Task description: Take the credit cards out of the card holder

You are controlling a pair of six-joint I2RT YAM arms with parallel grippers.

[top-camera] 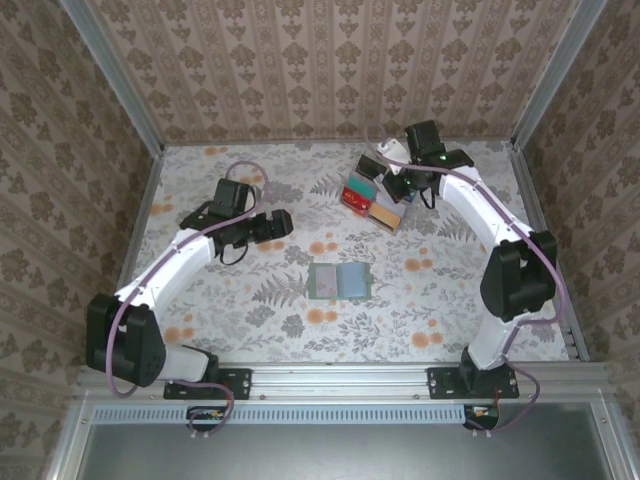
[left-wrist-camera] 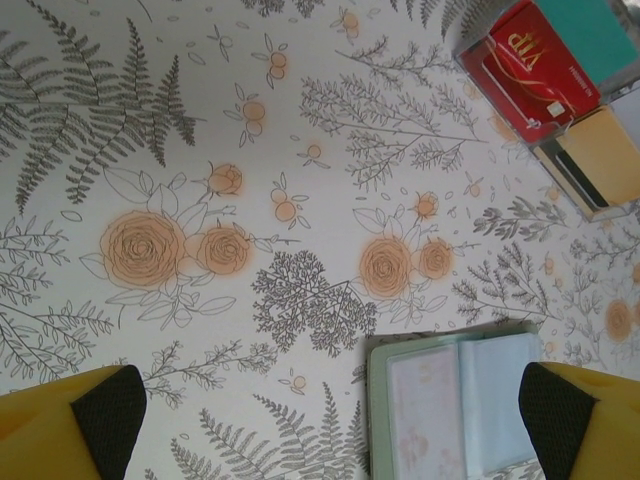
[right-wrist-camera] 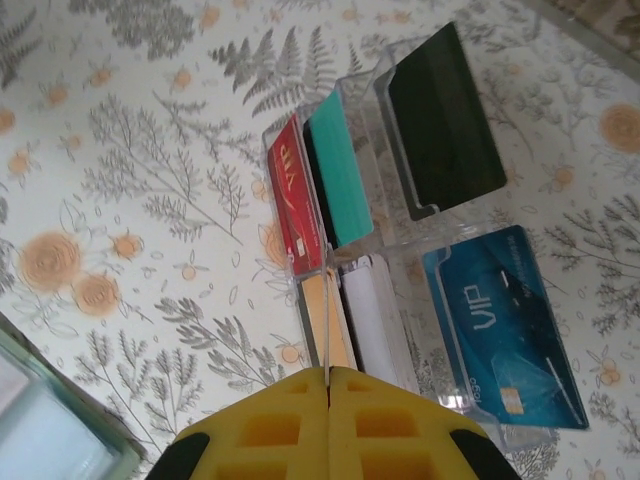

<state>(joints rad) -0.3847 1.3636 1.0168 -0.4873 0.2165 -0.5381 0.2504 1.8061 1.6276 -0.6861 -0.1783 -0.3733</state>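
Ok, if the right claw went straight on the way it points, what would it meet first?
Probably the thin tan-orange card in the near slot of the clear plastic card stand, just ahead of the shut right claw; depth is unclear.

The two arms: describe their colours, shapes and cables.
The left arm and right arm have white links, black joints and black bases, with a lilac cable along each. The left claw and right claw have yellow fingers; the left's carry black pads.
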